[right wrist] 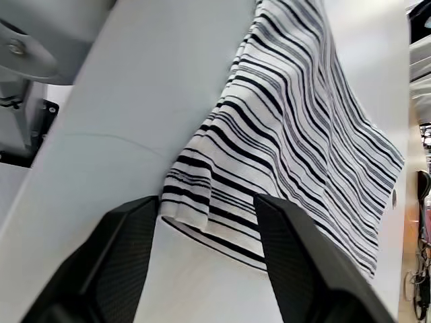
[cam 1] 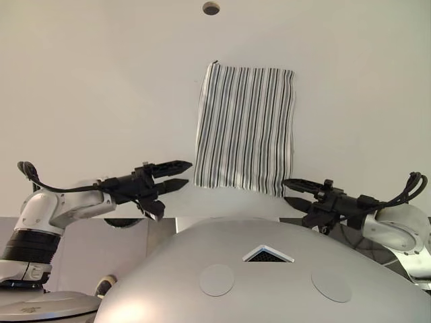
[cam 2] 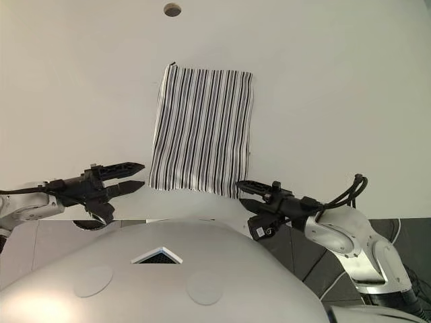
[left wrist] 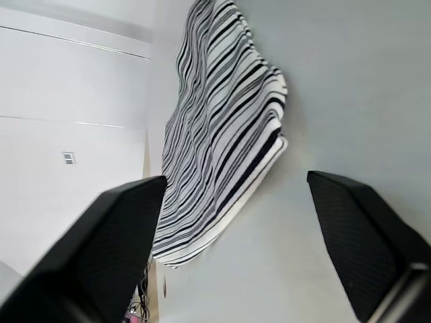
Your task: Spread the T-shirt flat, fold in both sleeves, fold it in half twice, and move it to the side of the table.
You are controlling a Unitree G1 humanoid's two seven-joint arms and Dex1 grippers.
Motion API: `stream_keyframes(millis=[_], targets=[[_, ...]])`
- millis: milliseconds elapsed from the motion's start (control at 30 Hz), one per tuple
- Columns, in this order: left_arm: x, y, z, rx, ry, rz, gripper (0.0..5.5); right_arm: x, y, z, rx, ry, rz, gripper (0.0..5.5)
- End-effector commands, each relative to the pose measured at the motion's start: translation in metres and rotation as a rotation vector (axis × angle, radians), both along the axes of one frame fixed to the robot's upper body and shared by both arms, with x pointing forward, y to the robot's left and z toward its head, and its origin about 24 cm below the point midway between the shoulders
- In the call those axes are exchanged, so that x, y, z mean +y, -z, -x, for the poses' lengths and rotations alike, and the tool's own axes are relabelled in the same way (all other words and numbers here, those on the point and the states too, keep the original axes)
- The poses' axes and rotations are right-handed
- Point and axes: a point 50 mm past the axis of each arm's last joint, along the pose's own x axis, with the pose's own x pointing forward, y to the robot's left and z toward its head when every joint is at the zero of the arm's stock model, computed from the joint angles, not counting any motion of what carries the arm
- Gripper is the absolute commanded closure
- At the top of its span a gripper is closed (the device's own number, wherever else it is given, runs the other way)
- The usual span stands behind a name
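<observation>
The striped T-shirt lies on the white table as a tall rectangle, sleeves tucked in, its near hem close to the table's front edge. My left gripper hovers open just left of the shirt's near left corner, with nothing between its fingers. My right gripper is open at the near right corner, its fingertips right at the hem without closing on it. The left wrist view shows the shirt lying ahead between the open fingers.
A small round hole sits in the table at the far edge, beyond the shirt. Bare table surface spreads to the left and right of the shirt.
</observation>
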Motion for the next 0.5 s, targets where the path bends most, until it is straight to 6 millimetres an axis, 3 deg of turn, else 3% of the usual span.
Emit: stream_keyframes(millis=[33, 300, 500], targets=[[-0.004, 0.009, 0.003, 0.018, 0.054, -0.057, 1.61, -0.005, 0.014, 0.002, 0.014, -0.030, 0.067, 2.83], [-0.019, 0.022, 0.003, 0.041, 0.129, -0.082, 1.61, -0.005, 0.025, -0.011, -0.040, -0.065, 0.103, 2.83], [-0.021, 0.038, -0.011, 0.037, 0.088, -0.141, 1.61, -0.007, 0.020, -0.013, -0.047, -0.060, 0.094, 2.83]])
